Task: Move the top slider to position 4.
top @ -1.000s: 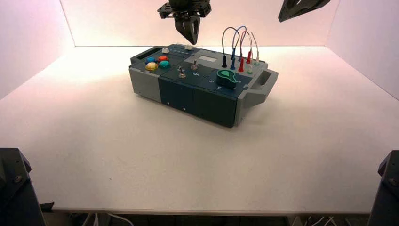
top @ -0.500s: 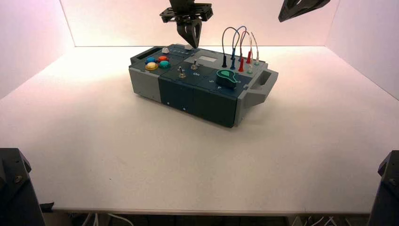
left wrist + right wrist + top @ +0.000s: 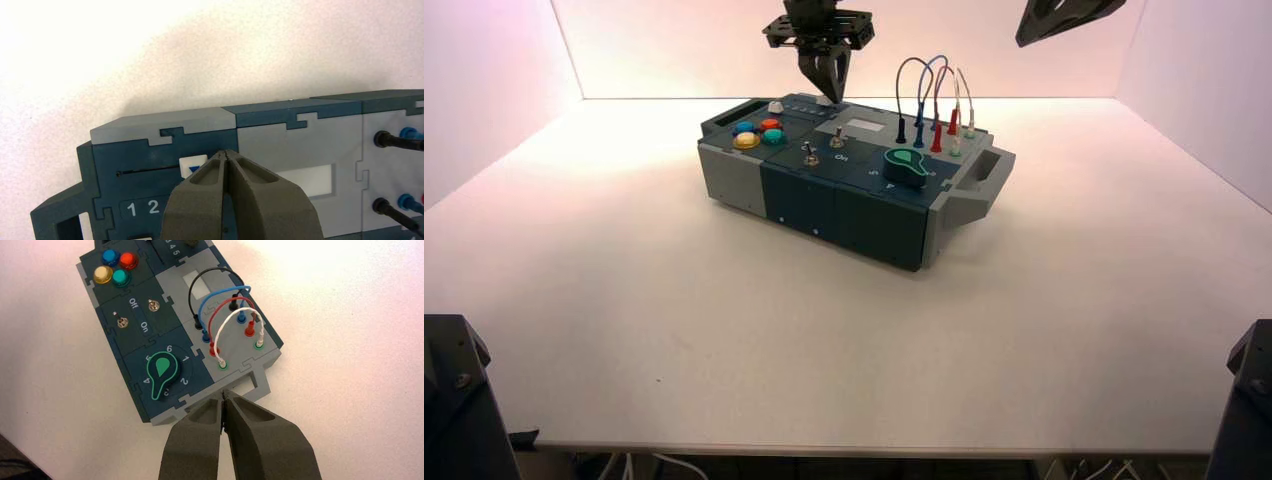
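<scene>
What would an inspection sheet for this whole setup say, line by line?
Surface: pale table, a small dark speck on it
Job's things: top slider's white knob, beside the left tool's tips
Clutter: nothing seen
Tools: left tool shut, at the box's far edge; right tool shut, parked right of the box
Cables: black, blue, red and white wires plugged into the box
Surroundings: pale walls

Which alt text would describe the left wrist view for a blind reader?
The left gripper, fingers closed, is at the white top slider on a dark teal panel numbered 1 and 2; a pale rectangular window lies beyond.
</scene>
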### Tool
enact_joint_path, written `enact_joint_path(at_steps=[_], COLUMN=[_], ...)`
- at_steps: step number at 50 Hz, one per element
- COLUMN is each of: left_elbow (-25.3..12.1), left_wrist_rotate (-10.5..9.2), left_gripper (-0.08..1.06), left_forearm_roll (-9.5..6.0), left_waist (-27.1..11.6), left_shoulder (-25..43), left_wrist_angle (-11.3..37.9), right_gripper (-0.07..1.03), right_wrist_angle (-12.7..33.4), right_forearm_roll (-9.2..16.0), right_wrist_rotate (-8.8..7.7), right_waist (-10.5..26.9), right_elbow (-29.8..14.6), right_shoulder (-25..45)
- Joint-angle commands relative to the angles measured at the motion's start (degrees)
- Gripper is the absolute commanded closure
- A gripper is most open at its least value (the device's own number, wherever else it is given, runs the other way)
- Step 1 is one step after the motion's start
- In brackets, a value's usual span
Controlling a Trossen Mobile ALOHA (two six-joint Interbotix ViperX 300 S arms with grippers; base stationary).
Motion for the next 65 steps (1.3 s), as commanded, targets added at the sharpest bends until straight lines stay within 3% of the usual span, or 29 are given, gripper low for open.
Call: enact_joint_path(at_steps=[1, 65], left_elbow=[-1.67, -2.81], left_wrist_rotate=[-0.09, -0.09], left_gripper=[1.01, 1.01], left_forearm_roll=[0.44, 1.85], left_waist=[-0.26, 0.62], left_shoulder=[-1.41, -1.58], left_wrist_angle=[-0.26, 1.05], right_gripper=[0.98, 0.98], right_wrist_angle=[-0.44, -0.62], right_forearm_roll=[0.0, -0.35], right_wrist_rotate=[-0.26, -0.26], right_waist=[0.18, 0.18], right_elbow=[-0.62, -0.53], right_shoulder=[-0.44, -0.26])
